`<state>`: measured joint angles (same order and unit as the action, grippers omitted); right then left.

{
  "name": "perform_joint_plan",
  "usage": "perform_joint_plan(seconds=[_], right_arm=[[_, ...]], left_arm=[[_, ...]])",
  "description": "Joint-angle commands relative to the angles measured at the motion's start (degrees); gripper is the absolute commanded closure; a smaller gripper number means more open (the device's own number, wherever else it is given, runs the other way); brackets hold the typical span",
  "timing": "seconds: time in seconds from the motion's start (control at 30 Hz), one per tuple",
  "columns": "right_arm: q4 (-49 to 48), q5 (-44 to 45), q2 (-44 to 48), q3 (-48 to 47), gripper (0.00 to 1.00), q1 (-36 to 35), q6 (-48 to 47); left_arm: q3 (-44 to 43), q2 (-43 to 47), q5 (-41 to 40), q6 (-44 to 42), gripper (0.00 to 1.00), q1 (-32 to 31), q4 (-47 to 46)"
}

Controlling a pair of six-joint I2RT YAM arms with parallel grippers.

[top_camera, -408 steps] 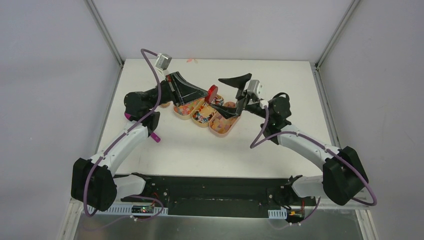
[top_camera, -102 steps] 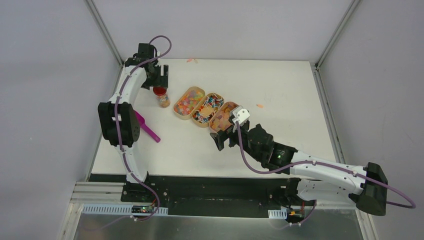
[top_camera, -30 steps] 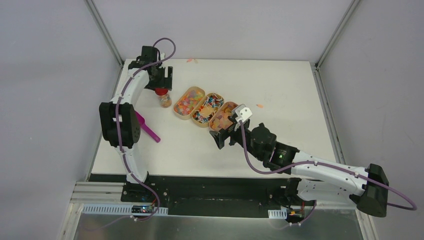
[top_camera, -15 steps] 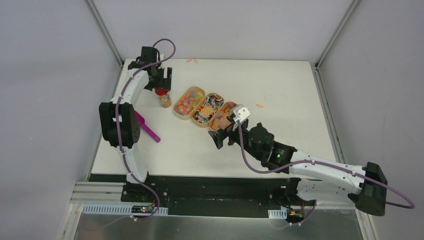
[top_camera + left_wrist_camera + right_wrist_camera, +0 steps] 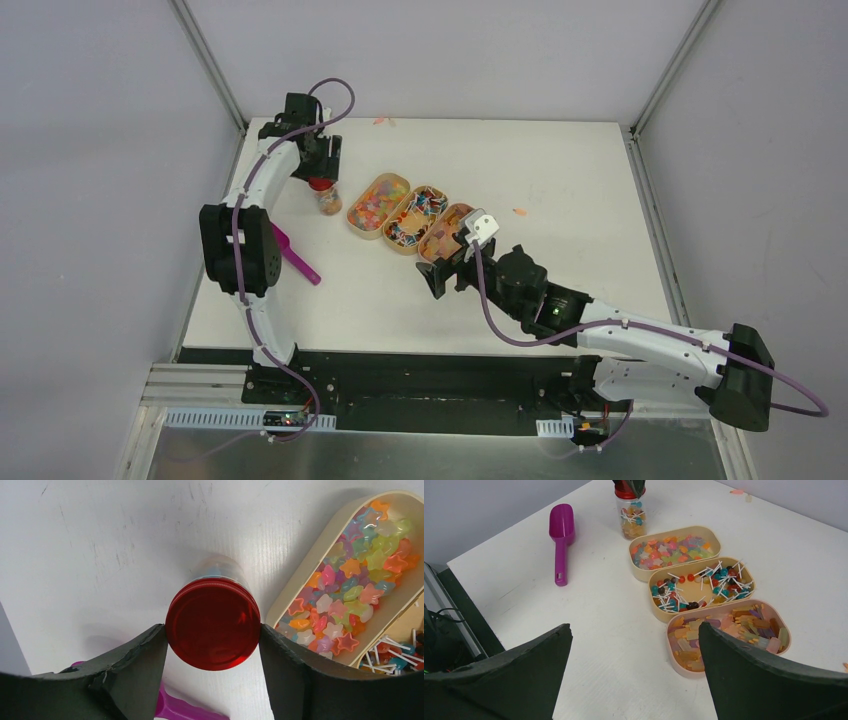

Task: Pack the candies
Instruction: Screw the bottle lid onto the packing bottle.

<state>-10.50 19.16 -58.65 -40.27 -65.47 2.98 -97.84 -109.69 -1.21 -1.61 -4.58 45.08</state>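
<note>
Top view, read from the left edge. A magenta scoop [image 5: 296, 258] lay flat on the tabletop [image 5: 560, 170], close beside the left arm [image 5: 250, 195] and apart from everything else.

Farther back and a little to the right, a small clear jar [image 5: 328, 198] stood upright with its red lid [image 5: 213, 623] on. The left jaws hung over it from above. In the wrist view their two fingers [image 5: 135, 670] pressed against opposite sides of the lid, so we logged them as closing on the lid. Through the jar's wall we saw some candies [image 5: 632, 520] inside: white sticks and orange bits.

Right of the jar, three oval trays sat side by side in a slanted row.
- First tray [image 5: 632, 560]: bright star candies [image 5: 671, 550].
- Second tray [image 5: 659, 617]: lollipops [image 5: 696, 587] with white sticks, red, dark and teal heads.
- Third tray [image 5: 689, 672]: flat orange and yellow gummies [image 5: 729, 630].

The right arm [image 5: 620, 330] stretched out well above the tabletop. The right jaws hovered on the near side of the third tray, spread wide apart, with nothing between them.

One small orange crumb [image 5: 520, 212] lay alone on the tabletop, right of the trays.
</note>
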Motion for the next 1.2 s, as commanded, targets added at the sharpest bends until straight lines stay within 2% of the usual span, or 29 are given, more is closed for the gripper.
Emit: perform_joint_plan(seconds=[0.0,0.07,0.4,0.5,0.63,0.73,0.87,0.97,1.1,1.17], right_arm=[[-3.12,-0.19,1.41,0.0,0.0,0.32,0.35],[-3.05,-0.26,1.44,0.09,0.0,0.33,0.4],[-3.86,-2.12,0.71,-0.21,0.0,0.69,0.07],[-6.02,-3.83,-0.08,0.43,0.0,1.57,-1.8],[-13.99,-9.98,-4.09,1.03,0.0,4.46,-6.19],[-21.62,-14.14,-9.86,1.13,0.0,5.86,-10.88],[-30.43,-18.16,-22.24,-2.66,0.0,8.41,-14.61],[-36.89,-21.58,-32.01,-7.86,0.01,10.34,-15.03],[-38.82,-27.7,-42.33,-15.84,0.01,11.9,-15.35],[-43.14,-29.67,-47.43,-18.51,0.01,12.23,-16.14]], left_arm=[[0.18,1.42,0.72,-4.23,0.35,-0.3,-0.43],[1.2,1.81,3.07,-6.46,0.42,0.11,-0.43],[6.44,1.87,12.89,-16.2,0.48,0.8,0.34],[5.15,0.09,11.29,-14.72,0.5,0.89,2.21],[3.92,0.19,13.15,-11.56,0.54,0.89,3.62],[3.94,1.54,13.21,-8.59,0.54,0.8,4.41],[5.42,4.11,12.46,-6.73,0.54,0.8,5.02],[6.14,4.96,11.42,-6.35,0.54,0.79,5.33],[6.64,4.8,9.96,-5.94,0.54,0.78,6.32],[7.1,5.19,9.37,-5.48,0.54,0.79,6.8]])
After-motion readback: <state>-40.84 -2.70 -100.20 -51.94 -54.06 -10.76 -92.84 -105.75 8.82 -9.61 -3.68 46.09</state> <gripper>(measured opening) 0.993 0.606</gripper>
